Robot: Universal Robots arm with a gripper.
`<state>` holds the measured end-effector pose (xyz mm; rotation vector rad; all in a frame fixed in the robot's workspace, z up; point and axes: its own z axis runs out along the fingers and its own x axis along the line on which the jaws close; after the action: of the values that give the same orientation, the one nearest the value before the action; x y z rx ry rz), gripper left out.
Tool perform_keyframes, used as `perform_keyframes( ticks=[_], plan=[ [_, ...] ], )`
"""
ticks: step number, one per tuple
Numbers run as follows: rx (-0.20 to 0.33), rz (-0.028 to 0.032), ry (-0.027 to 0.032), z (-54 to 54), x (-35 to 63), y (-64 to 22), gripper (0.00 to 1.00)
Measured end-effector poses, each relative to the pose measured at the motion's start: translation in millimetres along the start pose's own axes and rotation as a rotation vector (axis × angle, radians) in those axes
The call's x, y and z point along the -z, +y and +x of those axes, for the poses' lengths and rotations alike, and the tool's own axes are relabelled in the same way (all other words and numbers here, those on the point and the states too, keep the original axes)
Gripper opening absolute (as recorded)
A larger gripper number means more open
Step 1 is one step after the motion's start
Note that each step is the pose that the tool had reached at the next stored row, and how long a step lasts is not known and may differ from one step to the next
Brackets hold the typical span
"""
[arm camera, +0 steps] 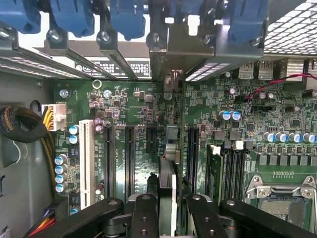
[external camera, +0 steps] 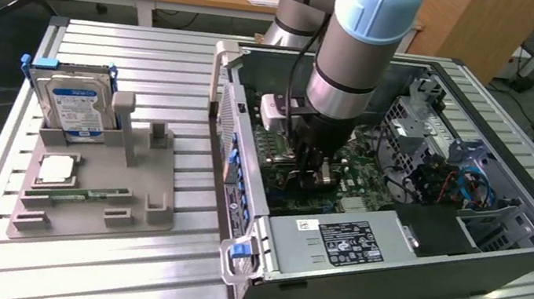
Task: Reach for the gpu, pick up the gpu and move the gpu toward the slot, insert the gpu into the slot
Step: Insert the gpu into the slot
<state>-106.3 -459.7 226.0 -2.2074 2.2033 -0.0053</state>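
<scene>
Wrist view had my tool (arm camera: pixel 167 208) low over the green motherboard (arm camera: pixel 124 106), its two black fingers (arm camera: pixel 144 215) drawn in narrow on the gpu (arm camera: pixel 167 191), which I held edge-on between them. The card ran away from the tool toward the rear wall of the case, its silver end bracket (arm camera: pixel 171 141) standing among the long black connectors. I could not make out the slot beneath the card, nor whether the card's edge had seated in anything. To one side of the card stood a white connector (arm camera: pixel 85 163); to the other, the memory connectors (arm camera: pixel 230 171) and the square silver processor socket (arm camera: pixel 282 198). Blue latches (arm camera: pixel 128 17) lined the rear wall above the board.

In the exterior view my tool (external camera: pixel 308 173) reached down into the open computer case (external camera: pixel 463 258), the arm (external camera: pixel 359 44) upright above it, and the gpu (external camera: pixel 297 176) showed as a dark sliver between the fingers. The case lay on its side at the worktop's (external camera: pixel 101 267) edge toward the exterior view's right. Toward the opposite edge sat a grey fixture (external camera: pixel 96 195) carrying a hard drive (external camera: pixel 73 105) with a blue label and a green memory stick (external camera: pixel 89 193).
</scene>
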Motion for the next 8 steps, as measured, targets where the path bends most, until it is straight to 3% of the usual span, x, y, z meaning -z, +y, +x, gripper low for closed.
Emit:
perform_keyframes(
  ticks=[8],
  plan=[
    [0.0,0.0,-0.0001,-0.1,0.0,0.1,0.27]
  ],
)
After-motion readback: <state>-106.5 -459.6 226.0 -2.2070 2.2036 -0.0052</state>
